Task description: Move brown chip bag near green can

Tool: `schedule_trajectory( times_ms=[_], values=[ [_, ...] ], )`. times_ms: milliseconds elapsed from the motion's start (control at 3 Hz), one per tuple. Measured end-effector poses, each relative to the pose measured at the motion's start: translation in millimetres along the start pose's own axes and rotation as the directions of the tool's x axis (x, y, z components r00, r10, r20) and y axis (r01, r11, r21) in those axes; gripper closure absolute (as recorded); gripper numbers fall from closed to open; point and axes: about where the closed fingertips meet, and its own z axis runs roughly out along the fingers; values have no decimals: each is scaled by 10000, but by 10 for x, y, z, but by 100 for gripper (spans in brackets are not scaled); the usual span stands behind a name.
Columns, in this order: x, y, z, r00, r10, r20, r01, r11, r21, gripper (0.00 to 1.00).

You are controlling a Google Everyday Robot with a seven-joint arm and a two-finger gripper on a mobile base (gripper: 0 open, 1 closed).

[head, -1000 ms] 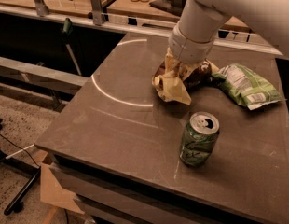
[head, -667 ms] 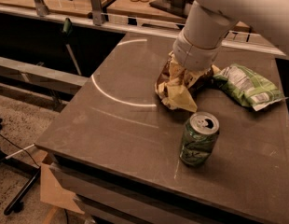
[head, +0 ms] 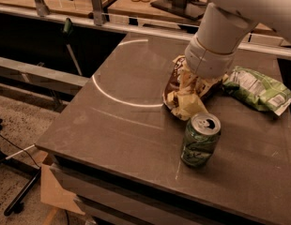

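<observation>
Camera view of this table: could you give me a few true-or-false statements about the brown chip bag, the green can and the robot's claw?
1. The green can stands upright on the table. True.
2. The brown chip bag lies on the floor. False: it lies on the table, just behind the can.
3. The claw is down at the brown chip bag. True.
4. The green and white chip bag sits between the can and the table's front edge. False: it lies farther back, to the picture's right of the brown chip bag.
</observation>
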Motion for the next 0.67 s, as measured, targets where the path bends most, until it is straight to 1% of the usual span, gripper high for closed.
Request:
schedule_trajectory(
  times_ms=[333,667],
  values=[
    [-40,100,-39,10000,94,8,-94,9998,-159,36],
    [-67,162,-67,10000,-28,-45,27,9997,-227,12]
  ],
)
